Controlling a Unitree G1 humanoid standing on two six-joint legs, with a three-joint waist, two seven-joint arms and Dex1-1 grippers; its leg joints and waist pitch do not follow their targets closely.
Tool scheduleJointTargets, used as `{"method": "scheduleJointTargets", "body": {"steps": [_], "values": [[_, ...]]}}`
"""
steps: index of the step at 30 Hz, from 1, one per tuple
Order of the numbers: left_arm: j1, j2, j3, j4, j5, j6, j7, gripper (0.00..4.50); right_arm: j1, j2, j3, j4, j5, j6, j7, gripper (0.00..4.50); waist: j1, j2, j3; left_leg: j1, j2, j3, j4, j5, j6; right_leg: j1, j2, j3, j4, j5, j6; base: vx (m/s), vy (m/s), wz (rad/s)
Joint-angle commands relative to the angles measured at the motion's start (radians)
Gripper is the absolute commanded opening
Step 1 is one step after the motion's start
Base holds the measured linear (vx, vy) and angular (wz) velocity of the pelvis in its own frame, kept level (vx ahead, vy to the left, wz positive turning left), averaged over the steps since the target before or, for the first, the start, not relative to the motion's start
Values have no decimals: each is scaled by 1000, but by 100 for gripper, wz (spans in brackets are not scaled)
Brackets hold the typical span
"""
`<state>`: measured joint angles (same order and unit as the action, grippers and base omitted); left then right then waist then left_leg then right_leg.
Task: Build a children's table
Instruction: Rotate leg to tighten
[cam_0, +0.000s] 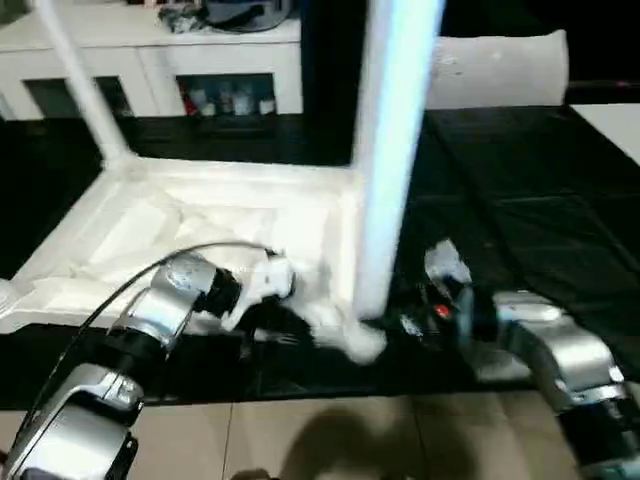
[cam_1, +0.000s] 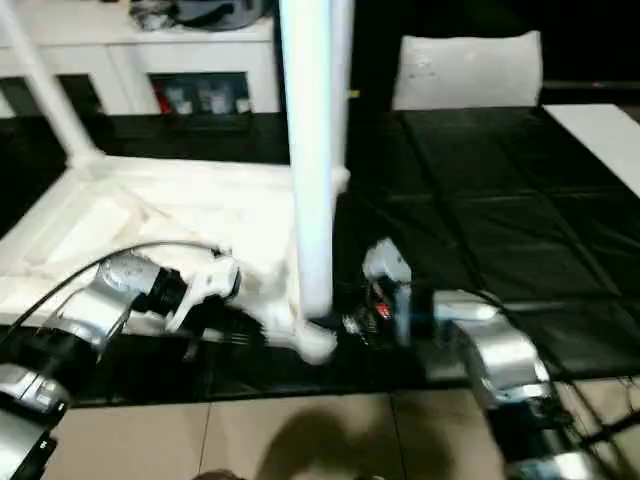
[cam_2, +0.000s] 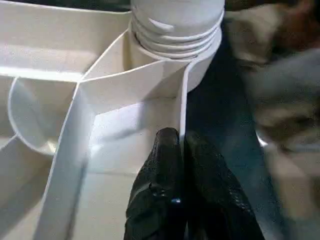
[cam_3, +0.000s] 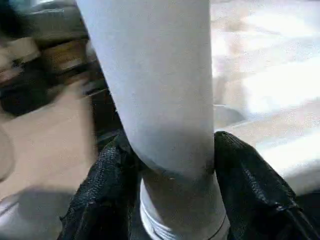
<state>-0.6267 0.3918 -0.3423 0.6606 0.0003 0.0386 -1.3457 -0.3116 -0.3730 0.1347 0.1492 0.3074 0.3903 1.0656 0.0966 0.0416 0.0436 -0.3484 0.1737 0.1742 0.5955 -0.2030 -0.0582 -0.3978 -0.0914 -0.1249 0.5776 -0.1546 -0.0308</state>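
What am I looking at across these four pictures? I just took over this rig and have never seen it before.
This is a humanoid robot with two silver arms, each ending in two black fingers. The two wide pictures come from its head, looking down over its forearms. The other two come from cameras on its wrists.

On the black-covered work table lies the white tabletop, upside down with its ribbed underside up. One leg already stands in the far left corner, and another rises behind the near one.

The right gripper is closed around the near leg low down, holding it upright at the near right corner socket, where its threaded end sits. The left gripper pinches the tabletop's thin edge wall beside that socket, steadying it.

Behind stand a white cabinet and a white chair back.
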Motion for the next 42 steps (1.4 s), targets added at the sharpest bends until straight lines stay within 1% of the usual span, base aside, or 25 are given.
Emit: {"method": "scheduleJointTargets", "body": {"steps": [1,2,3,4,6,9,12,14,16,19,21,22,24,26,27,28,30,32,33,34,36,37,40,41,42], "values": [[-45,-131,0,15,-16,67,132,0,-59,113,8,52,-38,39,-214,195,-6,1,-52,7,43,-23,-71,-244,16,45,-75,44,-107,-595,-42,0,0,0],[-53,-149,6,25,-12,86,166,0,-72,139,1,68,-52,47,-266,195,-24,-5,-49,8,42,-26,-71,-270,5,41,-69,35,-116,-610,-32,0,0,0],[-65,-170,14,38,-5,109,212,0,-90,170,-9,91,-68,60,-331,195,-32,2,-55,3,42,-32,-72,-276,-2,49,-72,35,-109,-582,-33,0,0,0],[-80,-194,24,59,5,133,275,0,-111,206,-21,119,-79,83,-404,195,-40,1,-54,1,44,-31,-75,-283,0,48,-70,37,-111,-567,-34,0,0,0],[-101,-226,49,89,11,163,372,0,-141,249,-38,166,-105,94,-509,194,-64,3,-59,2,44,-34,-75,-292,7,50,-70,39,-104,-494,-72,0,0,0],[-122,-261,85,114,13,190,483,0,-171,293,-55,216,-131,95,-611,194,-75,-1,-61,-5,39,-27,-69,-250,34,55,-72,45,-100,-439,-104,0,0,0],[-132,-281,101,119,29,185,532,0,-179,318,-38,239,-174,84,-648,194,-71,-4,-61,-7,38,-22,-67,-211,60,54,-71,47,-100,-443,-103,0,0,0],[-123,-279,96,104,41,176,519,0,-170,321,-29,236,-189,37,-633,249,-68,-4,-63,-9,39,-22,-67,-187,67,56,-72,48,-99,-433,-99,0,0,0],[-114,-269,82,92,46,164,500,0,-159,321,-38,223,-176,22,-623,266,-63,-4,-65,-12,42,-23,-68,-159,75,59,-72,51,-92,-392,-103,0,0,0],[-89,-234,62,74,48,126,436,0,-129,288,-49,194,-162,-11,-589,298,-58,0,-66,-7,50,-23,-70,-159,78,56,-72,54,-86,-337,-130,0,0,0],[-77,-216,49,64,47,93,393,0,-113,267,-57,181,-158,-29,-571,318,-56,2,-68,-10,52,-23,-70,-150,84,60,-73,56,-75,-268,-156,0,0,0],[-65,-202,40,53,41,54,347,0,-101,249,-63,175,-160,-43,-557,318,-55,2,-67,-9,53,-23,-70,-150,86,59,-73,57,-76,-259,-161,0,0,0],[-45,-182,28,35,29,11,278,0,-80,217,-67,155,-151,-71,-502,350,-53,3,-67,-8,54,-21,-69,-155,89,61,-76,59,-73,-239,-180,0,0,0],[-33,-165,17,26,33,0,240,0,-65,196,-74,139,-142,-91,-460,350,-50,3,-67,-8,56,-20,-69,-158,92,61,-77,60,-71,-233,-186,0,0,0],[-20,-138,-1,22,39,-31,183,0,-43,161,-76,103,-111,-109,-374,371,-45,4,-66,-5,56,-18,-69,-163,95,61,-74,60,-73,-238,-184,0,0,0],[-14,-128,-6,20,38,-40,161,0,-34,144,-74,88,-100,-112,-339,371,-41,2,-66,-6,56,-18,-69,-166,98,62,-75,61,-72,-240,-181,0,0,0],[-5,-108,-9,11,23,-47,109,0,-6,80,-40,44,-81,-137,-209,395,-27,6,-64,-3,61,-16,-70,-174,100,60,-74,60,-72,-256,-173,0,0,0],[-1,-84,-16,6,14,-59,56,0,8,41,-40,12,-44,-114,-133,414,-19,4,-60,-5,62,-16,-73,-190,104,61,-74,61,-75,-293,-161,0,0,0],[0,-66,-25,8,16,-74,18,0,11,14,-43,-3,-18,-90,-89,427,-16,4,-60,-3,62,-17,-73,-193,95,59,-75,60,-76,-319,-154,0,0,0],[0,-60,-28,9,17,-79,6,0,12,3,-40,-8,-13,-86,-73,427,-15,1,-59,-3,61,-17,-73,-195,94,60,-75,60,-78,-331,-151,0,0,0],[0,-45,-37,9,20,-91,-24,0,14,-27,-31,-18,-3,-74,-29,445,-7,1,-58,0,62,-17,-73,-198,84,55,-76,62,-80,-367,-139,0,0,0],[1,-34,-44,8,21,-100,-49,0,13,-46,-22,-19,0,-68,7,445,-6,-2,-57,0,61,-17,-74,-204,76,54,-77,61,-83,-387,-134,0,0,0],[6,-5,-66,-4,22,-116,-118,0,13,-94,11,-24,5,-70,103,445,-4,0,-59,-2,61,-18,-73,-205,77,55,-76,61,-82,-395,-128,0,0,0],[8,-1,-71,-8,22,-118,-131,0,15,-105,20,-26,8,-70,126,445,-4,-4,-58,-3,60,-17,-73,-204,78,55,-76,61,-82,-395,-128,0,0,0],[10,8,-80,-15,23,-123,-156,0,17,-122,36,-32,20,-62,170,445,-3,-3,-59,-3,60,-18,-73,-201,78,56,-77,60,-82,-399,-128,0,0,0]]}}
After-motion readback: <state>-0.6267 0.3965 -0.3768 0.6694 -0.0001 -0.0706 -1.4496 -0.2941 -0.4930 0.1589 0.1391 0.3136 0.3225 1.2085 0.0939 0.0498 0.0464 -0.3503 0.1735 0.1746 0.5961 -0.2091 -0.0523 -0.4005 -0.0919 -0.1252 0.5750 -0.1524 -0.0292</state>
